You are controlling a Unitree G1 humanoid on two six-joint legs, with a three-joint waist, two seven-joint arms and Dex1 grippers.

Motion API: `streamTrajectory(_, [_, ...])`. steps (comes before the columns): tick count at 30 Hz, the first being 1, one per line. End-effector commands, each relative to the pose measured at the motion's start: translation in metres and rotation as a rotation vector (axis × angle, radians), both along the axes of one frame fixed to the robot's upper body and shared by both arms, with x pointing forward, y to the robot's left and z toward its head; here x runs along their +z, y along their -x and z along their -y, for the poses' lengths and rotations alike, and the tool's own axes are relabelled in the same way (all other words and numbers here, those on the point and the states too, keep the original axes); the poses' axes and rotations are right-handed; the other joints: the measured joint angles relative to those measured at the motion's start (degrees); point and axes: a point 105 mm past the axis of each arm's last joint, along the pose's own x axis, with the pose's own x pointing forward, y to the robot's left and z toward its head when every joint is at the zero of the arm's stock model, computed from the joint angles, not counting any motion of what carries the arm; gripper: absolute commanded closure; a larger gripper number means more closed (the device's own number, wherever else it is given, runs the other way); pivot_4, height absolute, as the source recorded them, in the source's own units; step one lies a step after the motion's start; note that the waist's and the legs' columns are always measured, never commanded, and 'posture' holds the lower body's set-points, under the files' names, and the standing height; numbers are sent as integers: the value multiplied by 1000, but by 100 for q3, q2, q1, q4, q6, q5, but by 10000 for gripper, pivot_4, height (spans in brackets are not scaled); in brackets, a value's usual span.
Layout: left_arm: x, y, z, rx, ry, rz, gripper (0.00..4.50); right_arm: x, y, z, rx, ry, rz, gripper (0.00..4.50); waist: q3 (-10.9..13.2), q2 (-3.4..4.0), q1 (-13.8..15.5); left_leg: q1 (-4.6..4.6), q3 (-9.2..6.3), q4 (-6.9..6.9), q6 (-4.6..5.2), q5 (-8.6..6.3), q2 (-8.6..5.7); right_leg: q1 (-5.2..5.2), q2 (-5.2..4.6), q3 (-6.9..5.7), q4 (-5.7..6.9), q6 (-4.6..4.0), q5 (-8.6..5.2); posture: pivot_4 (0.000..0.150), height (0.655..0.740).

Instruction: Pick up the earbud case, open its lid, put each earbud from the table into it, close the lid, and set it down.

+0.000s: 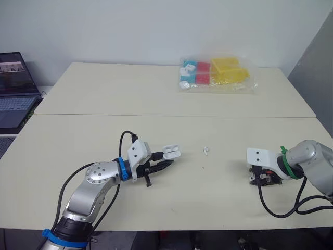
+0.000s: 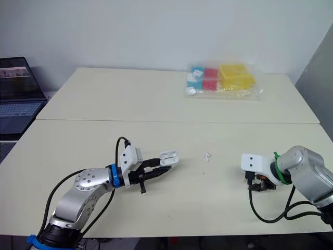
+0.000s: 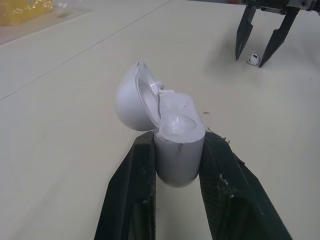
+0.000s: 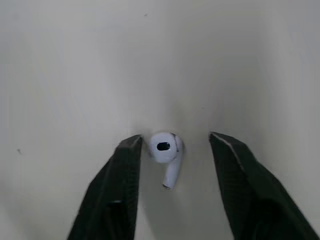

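My left gripper [image 1: 165, 162] is shut on the body of the white earbud case [image 3: 177, 150], held just above the table's middle with its lid [image 3: 131, 102] swung open. One white earbud [image 1: 206, 151] lies on the table to the right of the case. A second earbud [image 4: 165, 150] lies on the table between the fingers of my right gripper [image 4: 175, 139], which is open and points down over it at the right side of the table. The fingers [image 4: 120, 190] stand on either side of the earbud without touching it. The right gripper [image 3: 256, 47] also appears in the left wrist view.
A clear plastic bag [image 1: 218, 75] of red, blue and yellow blocks lies at the back right of the table. A laptop [image 1: 13, 88] stands off the table's left edge. A seam [image 1: 171, 115] runs across the tabletop.
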Motion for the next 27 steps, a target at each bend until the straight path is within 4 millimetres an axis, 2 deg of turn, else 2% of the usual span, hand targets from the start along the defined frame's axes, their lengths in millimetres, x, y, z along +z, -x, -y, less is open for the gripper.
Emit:
streamTrajectory(1, [9, -1, 4, -16, 15, 48, 36869, 1, 0, 2, -7, 9, 7, 38753, 0, 0, -1, 0, 0, 4, 0, 0, 0, 0, 0, 0, 2, -2, -1, 1500, 7400])
streamTrajectory(2, [10, -1, 4, -17, 15, 49, 36869, 1, 0, 2, -3, 10, 10, 41104, 0, 0, 0, 1, 1, 6, 0, 0, 0, 1, 0, 1, 3, -4, -2, 1500, 7400])
streamTrajectory(8, [12, -3, 5, -22, 27, 54, 36869, 16, -3, -3, 15, -40, 55, 41014, 0, 0, -2, 0, 3, 8, 0, 0, 0, 0, -2, 4, 5, -20, -11, 1500, 7400])
streamTrajectory(12, [21, -5, 5, -18, 68, 66, 36870, 55, -8, -21, 87, -169, 187, 41014, 1, 2, -2, -3, 2, 7, 0, 0, -2, -3, 1, 2, 7, 8, 5, 1500, 7400])
streamTrajectory(17, [31, -6, 7, -9, 138, 48, 36870, 99, -8, -63, 93, -505, 318, 41014, 1, 1, -11, -2, -11, 6, 0, 0, 3, 0, 14, -5, 9, 9, 6, 1500, 7400])
streamTrajectory(19, [35, -5, 9, -18, 147, 47, 36870, 121, -5, -95, 135, -742, 411, 41014, 0, 0, -10, -3, -13, 6, 0, 0, 3, 0, 17, -5, 11, 8, 6, 1500, 7400])
streamTrajectory(21, [39, -6, 12, -22, 161, 51, 36870, 142, -3, -117, 151, -944, 524, 41014, 0, 0, -19, -3, -16, 7, 0, 0, 6, 1, 21, -4, 12, 9, 7, 1500, 7400])
streamTrajectory(23, [43, -8, 14, -20, 172, 53, 36870, 149, -4, -129, 114, -1036, 603, 41014, 0, 0, -15, -4, -16, 7, 0, 0, 5, -2, 21, -3, 16, 9, 7, 1500, 7400])
streamTrajectory(27, [49, -13, 16, -7, 195, 45, 36870, 154, -5, -147, 55, -1148, 638, 41014, 0, 0, 7, -9, -16, 9, -1, 0, 2, 2, 8, -5, 10, 12, 8, 1500, 7400])
